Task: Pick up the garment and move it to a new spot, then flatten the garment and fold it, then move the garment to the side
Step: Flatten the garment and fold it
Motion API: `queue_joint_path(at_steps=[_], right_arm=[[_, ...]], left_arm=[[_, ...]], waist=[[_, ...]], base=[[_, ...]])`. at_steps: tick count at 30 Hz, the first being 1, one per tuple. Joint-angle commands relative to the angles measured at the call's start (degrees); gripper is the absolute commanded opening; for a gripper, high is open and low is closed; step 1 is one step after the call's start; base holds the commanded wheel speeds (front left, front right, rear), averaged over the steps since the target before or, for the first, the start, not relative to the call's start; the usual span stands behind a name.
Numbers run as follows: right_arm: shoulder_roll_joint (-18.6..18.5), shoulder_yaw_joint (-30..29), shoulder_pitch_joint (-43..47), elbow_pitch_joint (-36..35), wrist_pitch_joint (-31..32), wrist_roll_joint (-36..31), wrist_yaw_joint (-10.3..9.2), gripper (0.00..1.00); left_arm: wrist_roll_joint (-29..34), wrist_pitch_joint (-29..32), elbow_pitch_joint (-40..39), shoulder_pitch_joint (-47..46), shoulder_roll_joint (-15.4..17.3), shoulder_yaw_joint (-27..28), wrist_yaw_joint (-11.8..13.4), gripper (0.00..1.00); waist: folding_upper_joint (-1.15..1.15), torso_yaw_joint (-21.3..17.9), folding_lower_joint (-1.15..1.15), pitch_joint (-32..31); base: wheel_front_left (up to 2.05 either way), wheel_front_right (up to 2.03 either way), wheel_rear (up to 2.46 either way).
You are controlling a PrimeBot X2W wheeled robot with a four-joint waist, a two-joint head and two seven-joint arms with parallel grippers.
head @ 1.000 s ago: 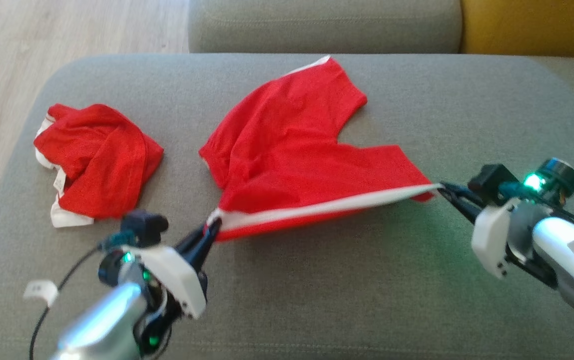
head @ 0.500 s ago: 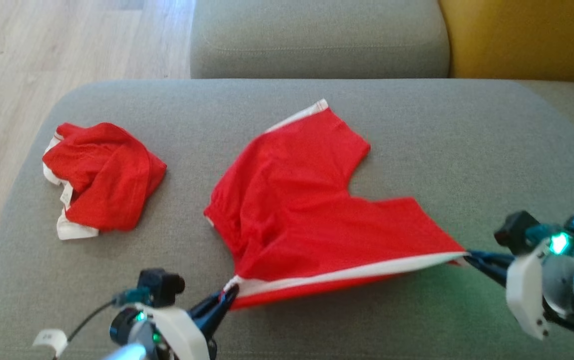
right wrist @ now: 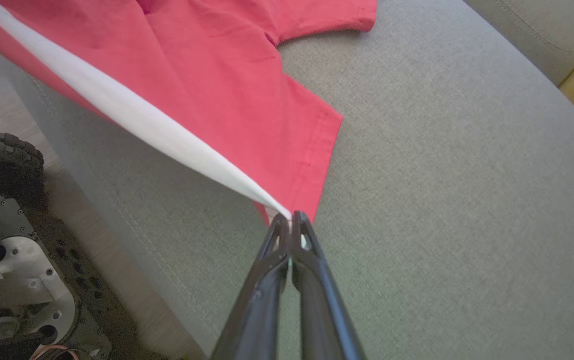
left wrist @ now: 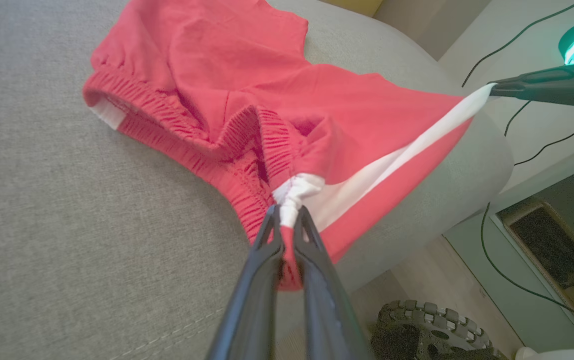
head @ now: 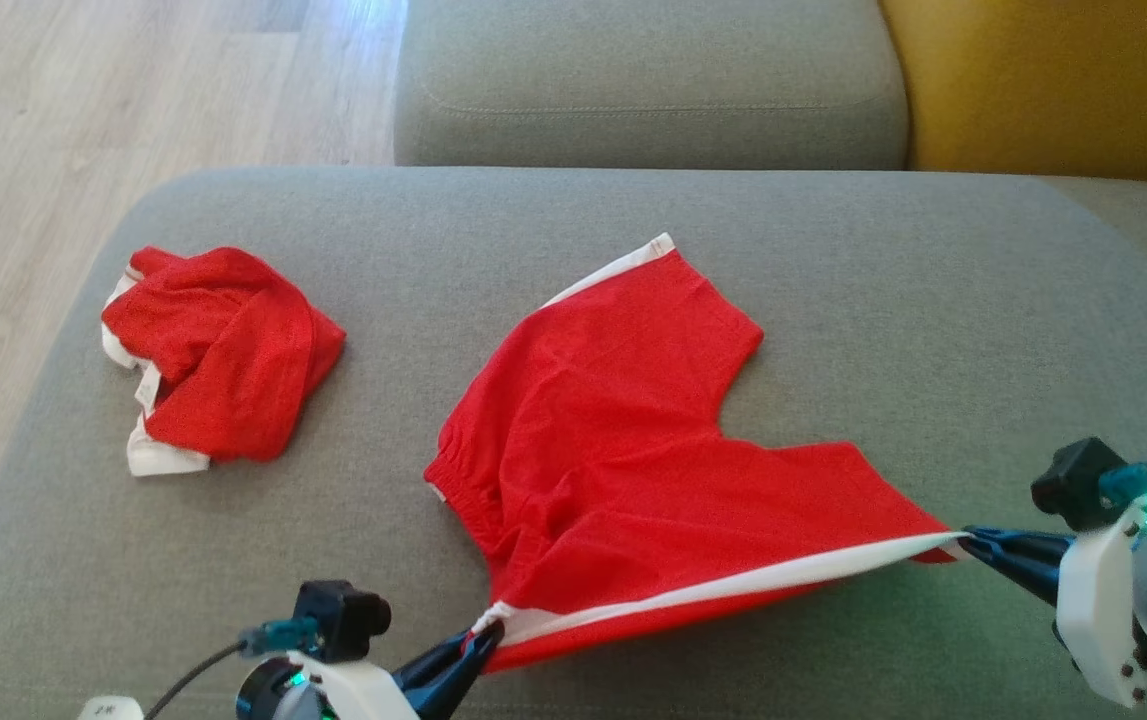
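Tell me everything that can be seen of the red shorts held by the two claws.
The red shorts look like soft knit cloth, with a gathered elastic waistband and a white side stripe. They lie mostly spread on the grey sofa cushion, slightly wrinkled. The near edge is lifted and taut: the left claw is shut on the stripe's waistband end, the right claw on its hem end.

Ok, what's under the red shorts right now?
Grey cushion shows beneath the raised striped edge of the red shorts, stretched between left gripper and right gripper. Whatever lies under the flat part is covered.
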Motion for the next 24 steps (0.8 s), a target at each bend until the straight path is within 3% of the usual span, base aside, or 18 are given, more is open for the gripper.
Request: queue_joint_path(at_steps=[1,8,13,24], right_arm=[[-2.32,-1.87,-1.17,-0.45,-0.62,-0.19,-0.05,0.0],[0.18,-4.63,-5.13,-0.07,-0.76,-0.02,-0.05,0.0],[2.04,-6.32,-12.32,1.22,0.78,-1.86,-0.05,0.0],[7.84,-5.41,-27.53,8.87,1.11,-4.96,-0.05,0.0]], left_arm=[[0.2,-0.44,-1.43,-3.07,2.15,2.67,0.57,0.0],[-0.1,-0.86,-2.76,-5.94,2.67,5.0,1.13,0.0],[0.0,-1.39,-3.75,-10.69,2.1,7.6,1.1,0.0],[0.45,-2.46,0.54,-18.64,-1.68,9.32,-2.26,0.0]], waist=[[0.0,0.44,0.0,0.29],[0.0,2.45,0.0,1.69],[0.0,5.3,0.0,6.79],[0.0,10.19,0.0,16.1]], base=[[0.0,0.0,0.0],[0.0,0.0,0.0],[0.0,0.0,0.0],[0.0,0.0,0.0]])
